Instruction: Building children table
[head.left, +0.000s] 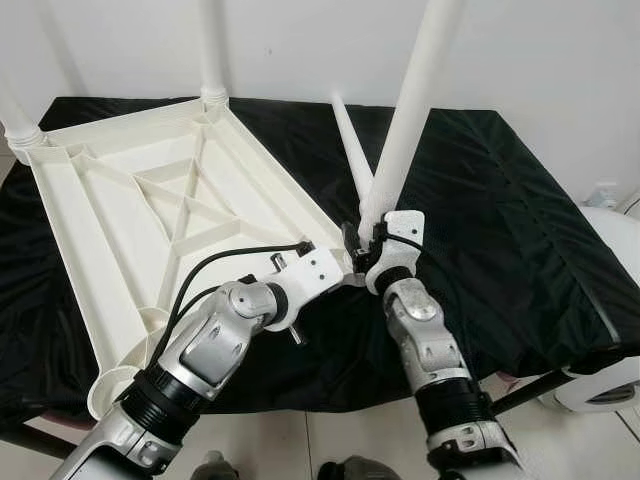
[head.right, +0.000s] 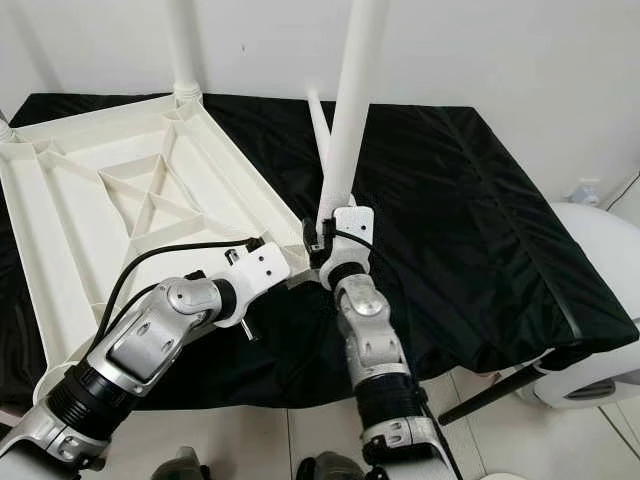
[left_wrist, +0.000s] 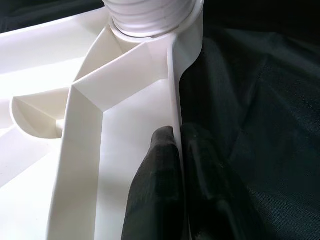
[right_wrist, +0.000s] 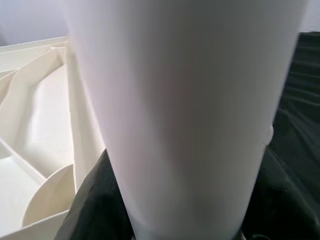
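Two legs already stand upright in the far corners of the upturned white tabletop (head.left: 130, 215), which lies ribs-up on the left half of the black cloth (head.left: 500, 220), and a third, the leg in hand (head.left: 410, 105), rises from the right gripper (head.left: 372, 238), whose fingers appear closed around its lower end. Its long axis runs nearly vertical, leaning slightly right and away, with its foot in the socket at the tabletop's near right corner. The left gripper (left_wrist: 175, 165) has its two black fingers pinched on the thin side rim of the tabletop, one on each side of the wall, close to that corner, so it looks to be steadying the panel. Judging from this, the coming move turns on screwing the leg into the corner socket, and the right arm is the one placed to do it. That socket shows in the left wrist view with the leg's base in it, the leg's top is cut off by the frame, and another white leg (head.left: 352, 145) lies on the cloth behind, partly covered.
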